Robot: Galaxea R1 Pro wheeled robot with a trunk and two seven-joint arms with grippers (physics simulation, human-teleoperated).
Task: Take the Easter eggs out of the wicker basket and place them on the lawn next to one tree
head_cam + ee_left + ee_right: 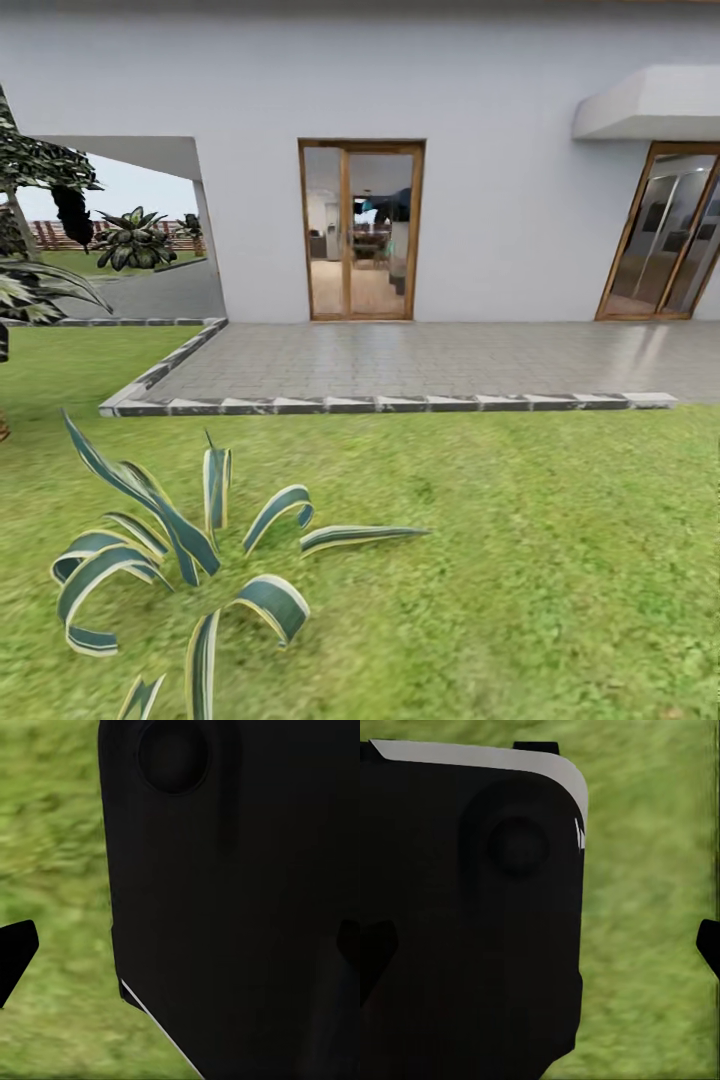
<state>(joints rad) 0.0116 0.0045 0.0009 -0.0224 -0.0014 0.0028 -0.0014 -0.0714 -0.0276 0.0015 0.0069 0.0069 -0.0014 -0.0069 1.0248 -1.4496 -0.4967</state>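
The head view looks across the lawn (520,560) toward a white house wall (480,90). From the centre of that picture, a spiky plant with striped blue-green and cream leaves (180,560) grows out of the grass at about 7 o'clock. A grey paved patio (430,360) with a pale stone kerb (380,404) lies across the centre, between the grass and the wall. A wood-framed glass door (361,231) stands in the wall above it, and a second glazed door (665,235) sits at 2 o'clock under a small canopy (650,100). At 10 o'clock an opening beside the wall shows leafy plants (133,240) and a strip of brown fence (60,233) far off.

The left wrist view shows blurred grass (52,870) beside a large black robot body panel (240,900); two dark fingertips (15,952) of the left pincer jut in at the picture's opposite edges. The right wrist view shows grass (652,907) next to a black panel with a pale rim (472,930), and two dark fingertips (709,945) of the right pincer. For both pincers the fingers are spread apart.
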